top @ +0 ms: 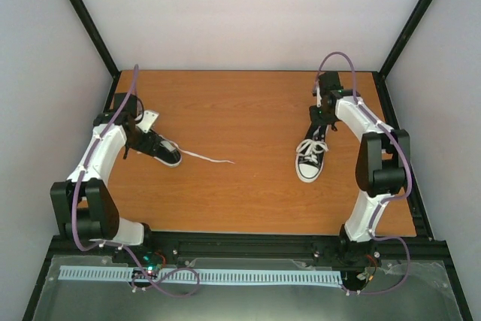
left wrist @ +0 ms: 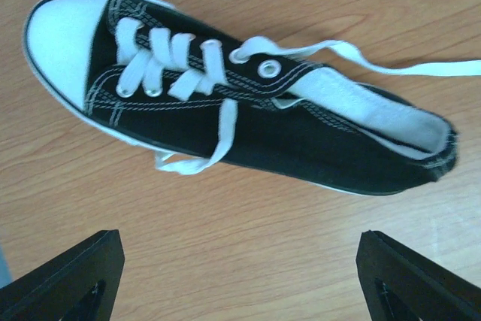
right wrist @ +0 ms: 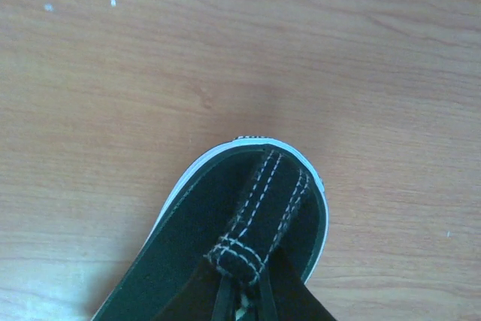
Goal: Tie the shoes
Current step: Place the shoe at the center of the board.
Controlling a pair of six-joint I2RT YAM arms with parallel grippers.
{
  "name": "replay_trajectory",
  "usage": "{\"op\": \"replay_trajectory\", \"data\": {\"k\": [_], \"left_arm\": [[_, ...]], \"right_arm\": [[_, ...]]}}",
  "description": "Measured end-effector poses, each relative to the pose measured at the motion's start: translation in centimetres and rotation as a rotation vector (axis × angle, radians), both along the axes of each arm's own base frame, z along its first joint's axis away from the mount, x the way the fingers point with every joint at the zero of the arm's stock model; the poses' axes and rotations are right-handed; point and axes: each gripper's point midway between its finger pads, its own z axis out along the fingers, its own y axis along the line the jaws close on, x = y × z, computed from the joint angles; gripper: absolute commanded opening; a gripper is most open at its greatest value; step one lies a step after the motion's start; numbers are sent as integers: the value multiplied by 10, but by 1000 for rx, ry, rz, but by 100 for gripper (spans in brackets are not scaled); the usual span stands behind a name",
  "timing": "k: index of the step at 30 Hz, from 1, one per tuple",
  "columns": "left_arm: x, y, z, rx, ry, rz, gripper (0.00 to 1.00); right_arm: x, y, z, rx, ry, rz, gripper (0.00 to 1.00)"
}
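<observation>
Black canvas low-top shoes (top: 310, 162) with white toe caps are laid well apart on the brown wooden surface (top: 248, 110). The left shoe (left wrist: 248, 118) is seen just ahead of the left tool (left wrist: 240, 242), whose fingers (left wrist: 75, 276) are spread wide with nothing between them; its loose white laces (left wrist: 406, 67) are trailed sideways. The right shoe (right wrist: 188, 246) is clamped at its stitched heel strip by the fully closed right tool (right wrist: 240, 302), toe pointed away from it.
</observation>
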Motion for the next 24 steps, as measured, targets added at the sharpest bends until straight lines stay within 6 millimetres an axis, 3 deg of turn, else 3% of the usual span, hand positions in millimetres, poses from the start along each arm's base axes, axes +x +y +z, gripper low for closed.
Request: {"op": "replay_trajectory", "data": {"k": [2,7,11,14,16,22,24], "left_arm": [[2,-6,1,-33,5,-16,88],[-5,-18,0,-93,31,-54,87],[-14,-26,2,-126,46,-92,81],[-21,-30,2,-142,62,-118,81],[-24,-33,2,-153,75,-129,82],[-34,-49,5,-221,91,-217,89],[-39,-58,12,-251,74,-291,90]], "right_arm": [[-1,-3,-9,-23,34,29,6],[12,15,-30,-18,84,123,13],[20,20,-40,-12,108,132,27],[24,21,-39,-3,109,116,49],[26,21,-35,2,104,110,57],[27,19,-28,9,92,64,65],[25,21,-16,26,70,60,67]]}}
